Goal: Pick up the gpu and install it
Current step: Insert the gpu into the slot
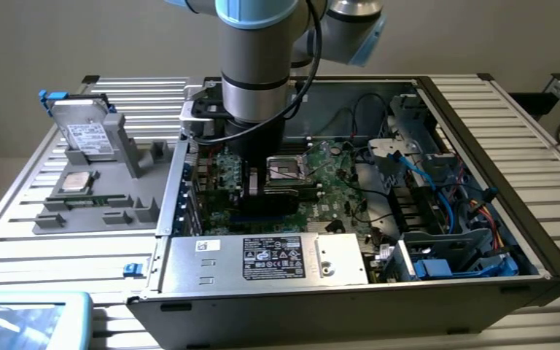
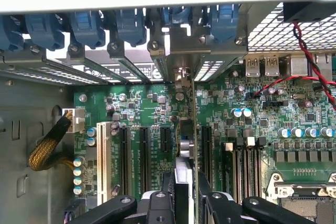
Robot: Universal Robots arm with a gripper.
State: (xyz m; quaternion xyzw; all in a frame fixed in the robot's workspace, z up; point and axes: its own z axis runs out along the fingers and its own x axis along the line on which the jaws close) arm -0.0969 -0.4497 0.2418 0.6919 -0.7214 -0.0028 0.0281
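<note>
No text can be read. Black label [image 1: 272,257] on the power supply [image 1: 343,264], lower centre: illegible. White label [image 1: 87,136] on the drive [image 1: 74,113], upper left: illegible.

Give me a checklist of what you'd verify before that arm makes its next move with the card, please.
1. Card gripped: ok. The gpu stands edge-on between the fingers of the gripper.
2. Arm in place: ok. The gripper is down inside the open case, over the motherboard.
3. Alignment: ok. The gpu runs parallel to the black expansion slots.
4. Seated in its slot: cannot tell. The card hides its own lower edge.
5. Cables clear: ok. The red and black wires and the braided yellow cable lie off to the sides of the card.
</note>
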